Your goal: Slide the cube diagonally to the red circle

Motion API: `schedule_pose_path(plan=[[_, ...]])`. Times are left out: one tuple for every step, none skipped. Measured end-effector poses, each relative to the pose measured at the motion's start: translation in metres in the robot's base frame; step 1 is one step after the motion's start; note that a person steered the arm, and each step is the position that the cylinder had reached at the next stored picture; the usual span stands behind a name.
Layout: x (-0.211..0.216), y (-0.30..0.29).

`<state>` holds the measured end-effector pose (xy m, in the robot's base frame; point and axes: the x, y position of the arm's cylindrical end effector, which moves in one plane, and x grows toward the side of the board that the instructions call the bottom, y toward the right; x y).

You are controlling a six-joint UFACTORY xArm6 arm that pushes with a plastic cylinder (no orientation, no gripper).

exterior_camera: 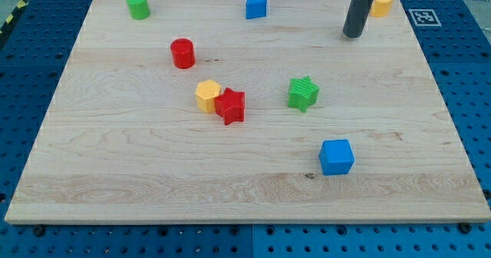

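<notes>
My tip (353, 35) rests on the wooden board (115, 173) near the view's top right corner; it is a plain dark rod with nothing to spread or pinch, and it touches no block. Just beside it, toward the view's right and slightly higher, sits a yellow block (381, 3), partly hidden behind the rod, its shape hard to make out.

Further left along the top edge stands a blue block with a peaked top (255, 6), and at the top left a green cylinder (138, 5).

Below my tip, near the middle of the board, lies a green star (304, 94). The blue cube (336, 157) — the thing to be moved — sits well apart from my tip, toward the view's bottom right, standing alone.

The red cylinder (182, 53) — the red circle of the task — stands in the upper left part, far from the cube on a diagonal. Between them, a yellow hexagonal block (207, 95) and a red star (230, 106) touch each other near the centre.

The board lies on a blue perforated table (460, 74).
</notes>
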<state>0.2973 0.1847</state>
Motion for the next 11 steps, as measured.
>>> schedule_pose_path(plan=[[0.004,-0.004],[0.020,-0.024],[0.052,-0.043],[0.097,-0.050],[0.136,-0.026],[0.178,0.002],[0.222,-0.002],[0.235,-0.040],[0.245,-0.055],[0.275,-0.029],[0.277,-0.064]])
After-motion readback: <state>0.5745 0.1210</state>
